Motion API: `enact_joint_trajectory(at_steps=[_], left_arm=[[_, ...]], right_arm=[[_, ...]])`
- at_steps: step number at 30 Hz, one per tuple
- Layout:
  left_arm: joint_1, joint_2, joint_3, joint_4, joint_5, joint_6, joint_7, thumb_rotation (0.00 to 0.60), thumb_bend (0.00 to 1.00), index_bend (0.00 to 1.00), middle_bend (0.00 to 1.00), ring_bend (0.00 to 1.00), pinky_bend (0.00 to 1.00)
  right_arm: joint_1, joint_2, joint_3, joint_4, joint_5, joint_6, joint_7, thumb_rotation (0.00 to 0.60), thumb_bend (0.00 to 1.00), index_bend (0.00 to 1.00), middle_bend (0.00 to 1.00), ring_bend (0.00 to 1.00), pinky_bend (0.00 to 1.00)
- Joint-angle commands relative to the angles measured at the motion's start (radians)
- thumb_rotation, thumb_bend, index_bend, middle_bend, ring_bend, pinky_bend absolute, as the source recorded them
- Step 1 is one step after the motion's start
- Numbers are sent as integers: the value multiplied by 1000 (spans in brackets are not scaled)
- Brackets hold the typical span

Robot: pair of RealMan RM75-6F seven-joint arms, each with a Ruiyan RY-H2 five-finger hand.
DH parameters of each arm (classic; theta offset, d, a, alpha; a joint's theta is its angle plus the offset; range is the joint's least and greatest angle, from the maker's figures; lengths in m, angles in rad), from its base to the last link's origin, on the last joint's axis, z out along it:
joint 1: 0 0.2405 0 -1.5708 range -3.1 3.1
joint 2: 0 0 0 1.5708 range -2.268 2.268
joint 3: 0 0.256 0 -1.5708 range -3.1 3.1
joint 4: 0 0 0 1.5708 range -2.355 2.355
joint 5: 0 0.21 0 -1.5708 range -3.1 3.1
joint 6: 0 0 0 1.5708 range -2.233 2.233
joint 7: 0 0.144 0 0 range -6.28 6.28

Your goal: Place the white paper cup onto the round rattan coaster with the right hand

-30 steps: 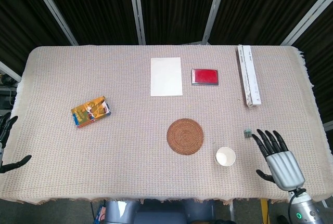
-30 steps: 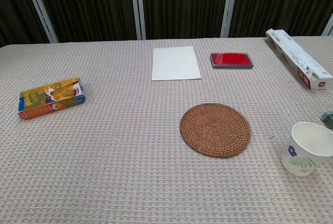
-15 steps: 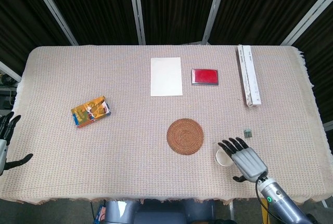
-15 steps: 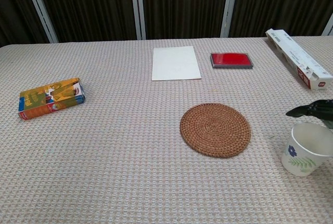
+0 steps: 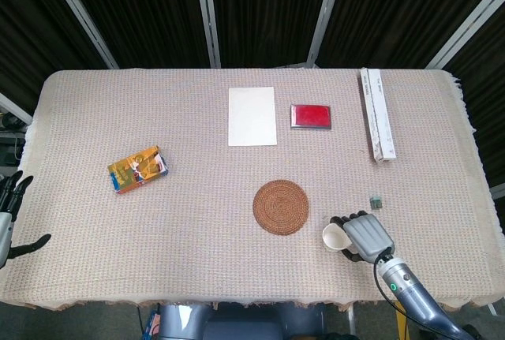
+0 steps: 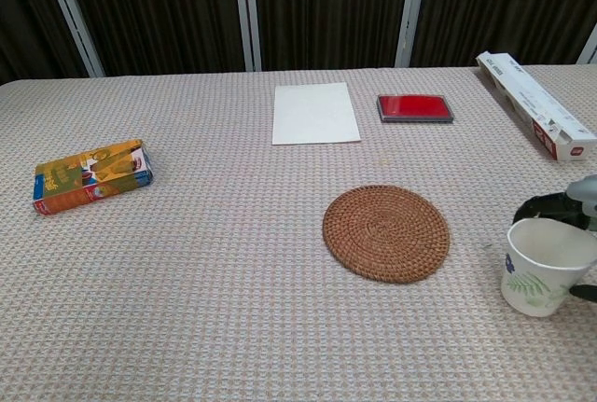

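Note:
The white paper cup [image 5: 334,237] stands right of the round rattan coaster [image 5: 281,207], near the table's front right. My right hand [image 5: 367,237] holds it from the right side, fingers curled round the back. In the chest view the cup [image 6: 544,267] leans slightly, dark fingers [image 6: 546,204] behind its rim and the thumb at its lower right. A gap of cloth separates it from the coaster [image 6: 385,232]. My left hand [image 5: 9,215] hangs off the table's left edge, fingers apart, holding nothing.
An orange snack box [image 5: 138,168] lies at the left. A white sheet [image 5: 252,116] and a red pad [image 5: 311,116] lie beyond the coaster. A long white box [image 5: 377,125] runs along the right side. A small grey-green item [image 5: 377,201] sits just beyond my right hand.
My right hand moved in from the right with fingers spread and closed around the cup. The cup turned, tipped a little and shifted slightly towards the coaster.

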Motion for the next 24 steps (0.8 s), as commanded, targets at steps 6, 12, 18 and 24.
enact_joint_trajectory(at_steps=[6, 12, 18, 24], left_arm=[[-6, -3, -4, 2, -14, -15, 6, 600, 0, 0, 0, 0, 0], [-16, -4, -16, 8, -47, -36, 5, 600, 0, 0, 0, 0, 0], [-30, -10, -33, 21, -100, -73, 10, 600, 0, 0, 0, 0, 0], [-40, -18, -42, 34, -135, -95, 21, 600, 0, 0, 0, 0, 0]], right_arm=[[29, 5, 41, -38, -28, 23, 12, 600, 252, 275, 417, 382, 339], [117, -58, 127, -43, 49, -20, -61, 600, 254, 275, 416, 380, 339], [219, -189, 185, 57, 172, -87, -125, 600, 258, 275, 416, 373, 339], [267, -294, 189, 158, 221, -108, -136, 600, 262, 276, 416, 373, 339]])
